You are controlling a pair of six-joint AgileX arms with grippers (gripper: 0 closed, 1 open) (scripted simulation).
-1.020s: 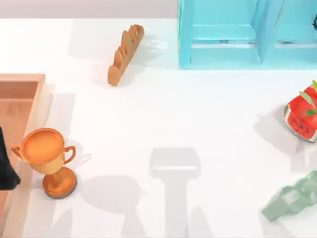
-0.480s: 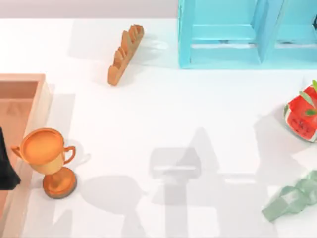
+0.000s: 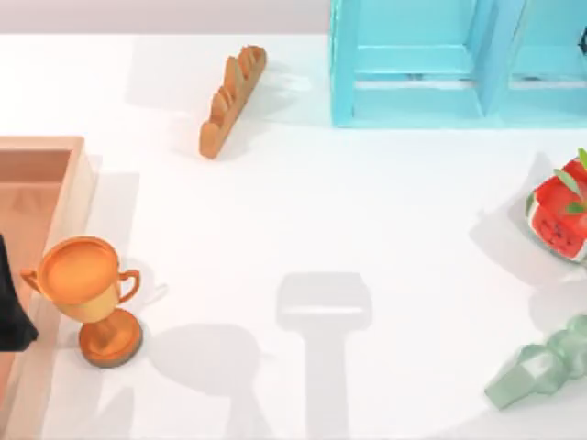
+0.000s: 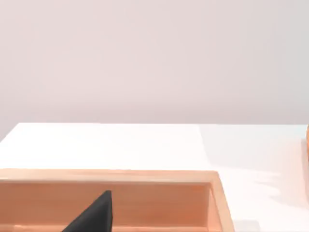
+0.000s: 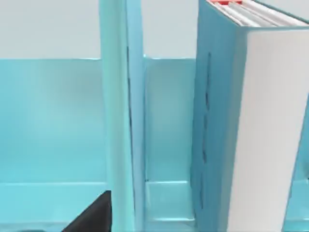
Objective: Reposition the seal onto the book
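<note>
The thick teal-blue hardcover book (image 5: 251,125) stands upright in the light-blue shelf unit (image 3: 413,64), facing the right end effector. No seal rests on its visible top, so the placement looks undone. Neither end effector's grip state can be told.

Rendered tabletop test scene, not a lived-in room. Plain white table (image 3: 303,211), blank pale wall (image 4: 154,58) behind it. Props are an unrelated mix: orange trophy (image 3: 87,295) near the left edge beside a wooden tray (image 3: 71,174); bread loaf (image 3: 232,99) and light-blue shelf (image 3: 413,64) along the far edge; watermelon block (image 3: 559,215) at the right edge; pale green bottle (image 3: 541,367) lying at the near right corner.
</note>
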